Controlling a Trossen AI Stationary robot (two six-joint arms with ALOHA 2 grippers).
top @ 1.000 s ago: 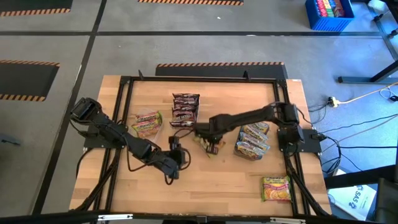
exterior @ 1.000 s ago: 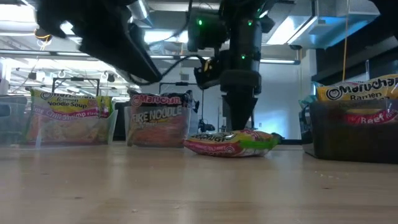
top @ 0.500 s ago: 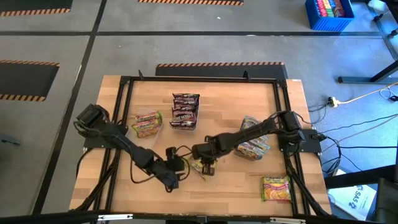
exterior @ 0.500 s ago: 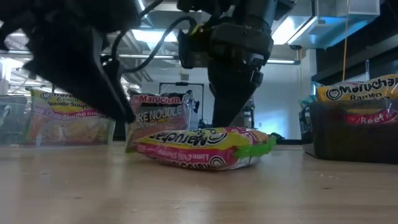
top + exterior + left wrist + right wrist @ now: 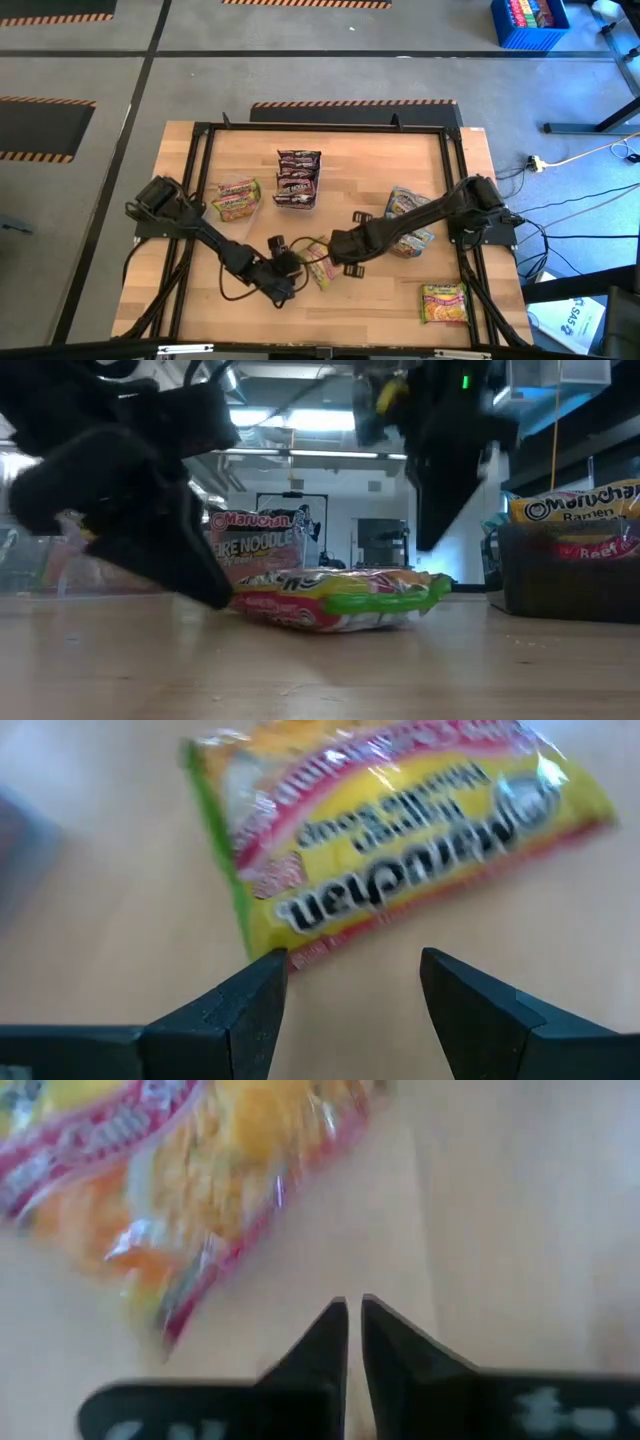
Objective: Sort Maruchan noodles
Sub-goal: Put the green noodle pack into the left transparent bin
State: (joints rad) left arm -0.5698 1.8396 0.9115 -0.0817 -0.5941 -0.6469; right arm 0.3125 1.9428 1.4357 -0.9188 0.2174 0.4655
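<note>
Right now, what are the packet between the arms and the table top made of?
Yellow-green noodle packet: thin glossy plastic film, by its crinkles, glare and printed lettering. Table top: light wood with a smooth satin finish, by the visible plank seams; probably butcher block or laminate.

A pale wooden table edged by a black metal frame stands on a grey concrete floor marked with dark lines and orange-and-black hazard strips. A blue crate sits in the far corner, near a white power strip and trailing cables. Across the table, the low view shows an industrial ceiling with long bright lights.
</note>
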